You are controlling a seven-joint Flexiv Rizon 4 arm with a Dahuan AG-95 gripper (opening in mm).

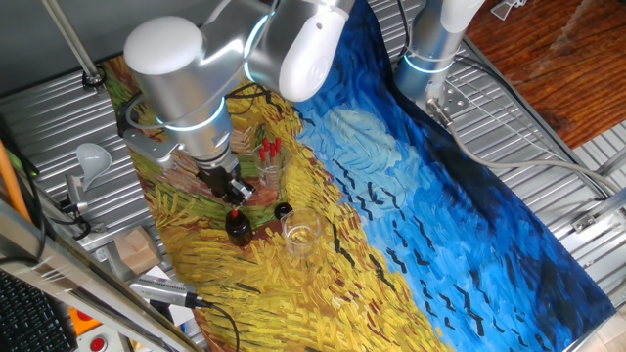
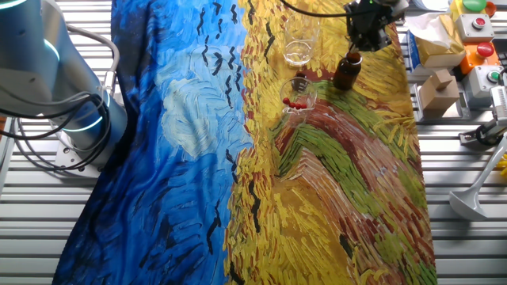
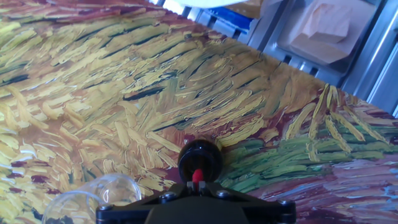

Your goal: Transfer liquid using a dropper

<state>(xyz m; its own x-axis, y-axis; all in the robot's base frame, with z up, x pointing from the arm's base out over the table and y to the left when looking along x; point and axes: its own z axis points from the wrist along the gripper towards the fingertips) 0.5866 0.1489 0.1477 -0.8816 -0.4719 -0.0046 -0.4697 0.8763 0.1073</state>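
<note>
Claw [image 3: 196, 185], bottom centre of the hand view, pinches the thin clear dropper with red rubber bulb [image 3: 197, 175] over the dark brown glass bottle [image 3: 200, 159]. You've yet to reach the clear empty glass [image 1: 301, 235] beyond.

Gripper [image 2: 366, 37] poised directly above brown bottle [image 2: 347, 71] on painted cloth [image 2: 317, 182]; empty glass [image 2: 301, 41] near bottle; second glass [image 2: 298, 97] holding red-bulbed droppers [image 2: 295, 103]; jaws closed on a red-bulbed dropper.
</note>
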